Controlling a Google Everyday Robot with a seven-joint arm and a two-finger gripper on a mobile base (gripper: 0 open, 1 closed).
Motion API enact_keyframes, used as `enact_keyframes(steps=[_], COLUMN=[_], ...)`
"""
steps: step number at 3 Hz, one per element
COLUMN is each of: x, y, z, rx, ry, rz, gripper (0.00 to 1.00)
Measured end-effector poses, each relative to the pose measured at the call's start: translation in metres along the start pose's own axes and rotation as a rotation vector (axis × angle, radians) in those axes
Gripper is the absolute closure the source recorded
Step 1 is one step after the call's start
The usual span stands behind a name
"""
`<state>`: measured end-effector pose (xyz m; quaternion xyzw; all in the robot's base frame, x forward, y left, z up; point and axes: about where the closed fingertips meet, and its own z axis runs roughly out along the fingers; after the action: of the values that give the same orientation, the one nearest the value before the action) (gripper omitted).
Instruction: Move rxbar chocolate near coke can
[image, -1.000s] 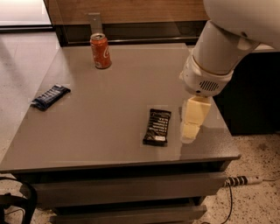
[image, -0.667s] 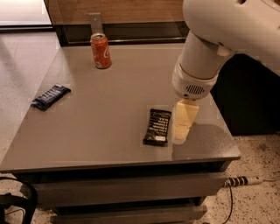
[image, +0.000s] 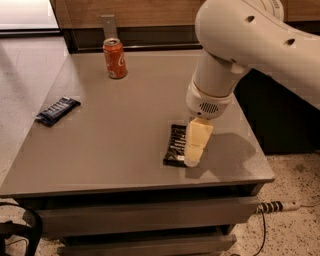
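Note:
The rxbar chocolate (image: 175, 144) is a flat black wrapper with white lettering, lying near the front right of the grey table (image: 125, 130). My gripper (image: 194, 156) hangs from the white arm and sits over the bar's right edge, its cream-coloured fingers (image: 196, 142) pointing down and hiding part of the bar. The coke can (image: 115, 58) is red with white script and a silver top, upright at the far left-centre of the table, well away from the bar.
A dark blue wrapper with white print (image: 57, 110) lies near the table's left edge. A wooden wall panel (image: 140, 12) runs behind the table. A power strip (image: 277, 206) and cable lie on the floor at right. Drawers sit below the tabletop.
The arm has moved left and down, bringing the gripper from beside the bar's right to over its right edge. The bar, can and blue wrapper have not moved.

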<state>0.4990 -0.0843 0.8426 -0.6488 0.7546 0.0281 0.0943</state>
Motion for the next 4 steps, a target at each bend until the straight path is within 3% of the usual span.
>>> enact_keyframes(steps=[1, 3, 4], x=[-0.006, -0.013, -0.026], y=[0.002, 0.012, 0.018], z=[0.014, 0.027, 0.037], rx=[-0.033, -0.031, -0.018], ry=[-0.032, -0.096, -0.109], rz=[0.022, 0.081, 0.061], gripper=[0.00, 0.00, 0.00])
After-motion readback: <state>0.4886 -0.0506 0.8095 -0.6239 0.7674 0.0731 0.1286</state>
